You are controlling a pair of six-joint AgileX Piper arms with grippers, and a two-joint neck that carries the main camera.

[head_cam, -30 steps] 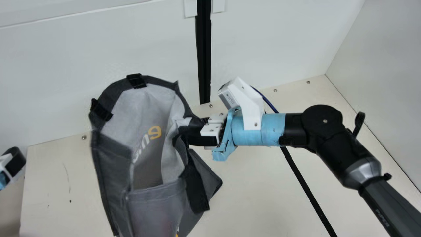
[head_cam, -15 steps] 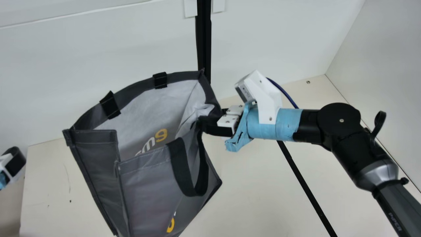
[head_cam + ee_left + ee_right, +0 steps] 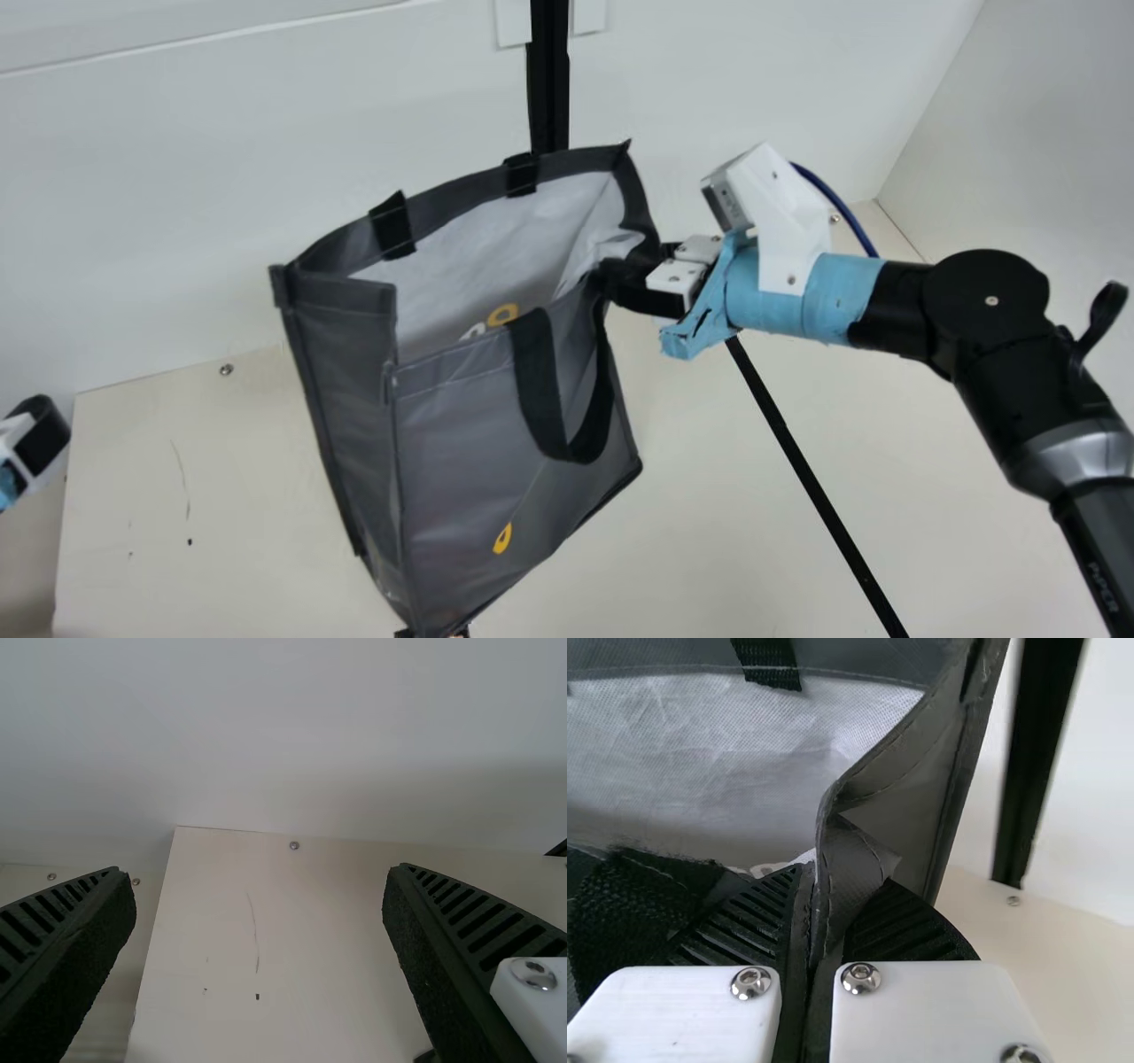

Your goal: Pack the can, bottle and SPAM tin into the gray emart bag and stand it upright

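In the main view my right gripper (image 3: 620, 276) holds the gray emart bag (image 3: 478, 461) by the right side of its rim. The bag tilts, its mouth spread and facing up, a black handle loop hanging over the near wall. That wall hides the bottom inside. The right wrist view has my right gripper (image 3: 819, 904) pinching a fold of the bag's rim (image 3: 855, 877) between its ribbed fingers. At the main view's left edge is part of my left gripper (image 3: 40, 436). In the left wrist view my left gripper (image 3: 259, 873) is open, nothing between its fingers.
The cream table (image 3: 204, 496) runs under the bag to a white back wall (image 3: 221, 177). A black strip (image 3: 797, 461) crosses it at the right, and a black post (image 3: 549, 80) stands at the wall. Something small and dark shows at the bag's lowest corner.
My right gripper has moved right and toward the main view's top, carrying the rim along. The bag has shifted the same way and its folded mouth has spread wider. The left gripper has kept still.
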